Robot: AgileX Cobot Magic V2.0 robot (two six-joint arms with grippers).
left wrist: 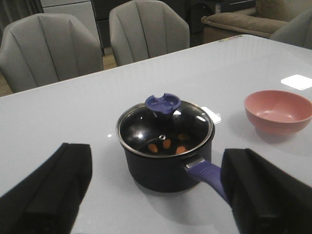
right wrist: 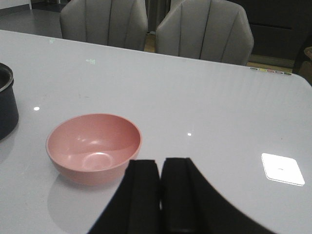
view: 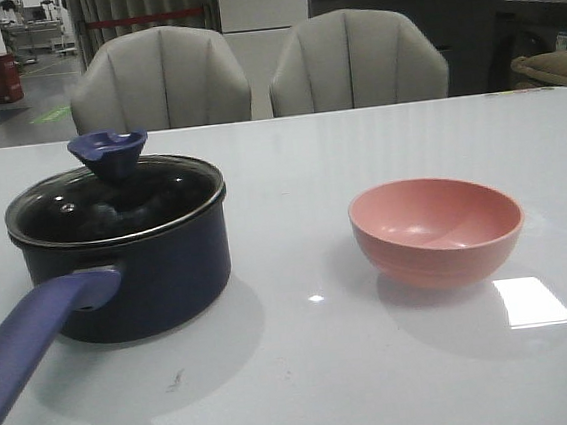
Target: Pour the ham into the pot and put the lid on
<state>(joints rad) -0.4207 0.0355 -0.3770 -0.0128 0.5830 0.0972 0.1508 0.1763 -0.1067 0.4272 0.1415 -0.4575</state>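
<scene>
The pot (view: 128, 263) stands upright on the bench (view: 309, 371), its handle (view: 34, 337) pointing toward the robot. The lid (left wrist: 165, 127) sits on it, ham (left wrist: 167, 145) inside. The left end effector (left wrist: 156, 195) is wide apart, empty; the right end effector (right wrist: 161, 195) is closed, empty, near the bowl (right wrist: 93, 147).

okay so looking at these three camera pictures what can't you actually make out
- Ham count: left wrist view shows a few chunks; the lid knob and glare hide more. Front view shows none.
- Pot handle end: cut off at the front view's edge, hidden behind a finger in the left wrist view.
- Pot in right wrist view: only a sliver.
</scene>
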